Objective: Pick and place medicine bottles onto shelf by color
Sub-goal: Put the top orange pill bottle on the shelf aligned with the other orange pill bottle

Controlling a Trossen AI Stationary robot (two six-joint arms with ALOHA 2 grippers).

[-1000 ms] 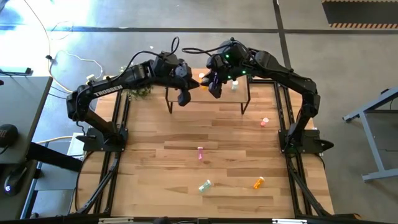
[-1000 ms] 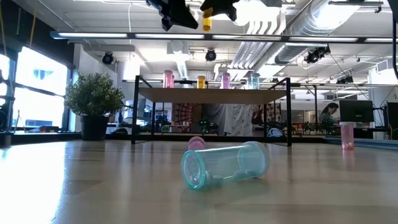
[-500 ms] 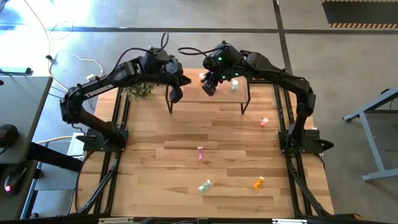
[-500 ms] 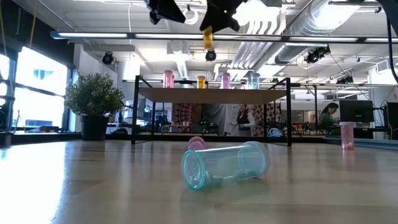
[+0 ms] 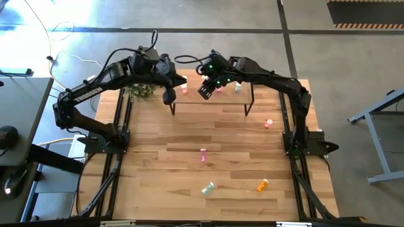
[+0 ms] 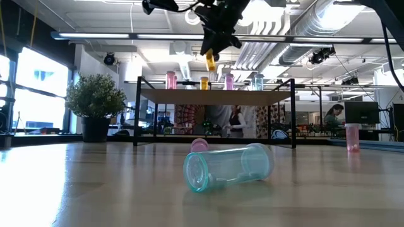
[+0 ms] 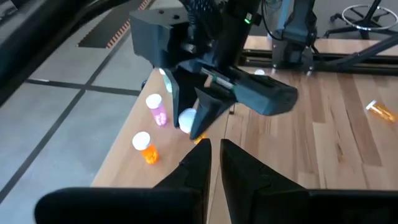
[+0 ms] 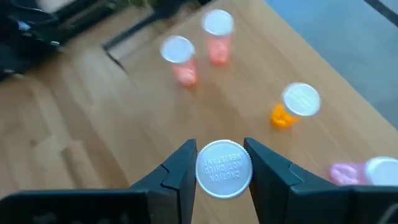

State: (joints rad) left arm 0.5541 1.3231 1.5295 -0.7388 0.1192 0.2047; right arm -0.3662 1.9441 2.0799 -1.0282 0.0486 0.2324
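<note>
Since a second ago, the left arm has swung slightly toward the table's far-left side, and the right gripper (image 5: 206,89) has carried its orange bottle lower, closer to the shelf (image 5: 243,93).

High view: the right gripper hangs over the shelf's left half, at about 12 o'clock on the table. The left gripper (image 5: 168,96) hovers just off the shelf's left end, at about 11 o'clock, waiting out of the way. Loose bottles lie on the tabletop: a pink one (image 5: 203,154) near the centre, a green one (image 5: 207,188) and an orange one (image 5: 262,185) toward 6 o'clock, a pale red one (image 5: 269,123) at 3 o'clock.

Low view: the orange bottle (image 6: 209,61) hangs upright from the right gripper, above and apart from the shelf board. Five bottles stand along the board; the carried one sits almost directly over the standing orange bottle (image 6: 204,82), probably so that like colours end up together.

Left wrist view: the left gripper's fingers (image 7: 200,165) are nearly closed, with only a slim gap and nothing between them.

Right wrist view: the right gripper's fingers (image 8: 180,167) press both sides of a white cap (image 8: 224,168), holding the bottle vertical so it can land standing. Below, the standing orange bottle is just beside its path.
</note>
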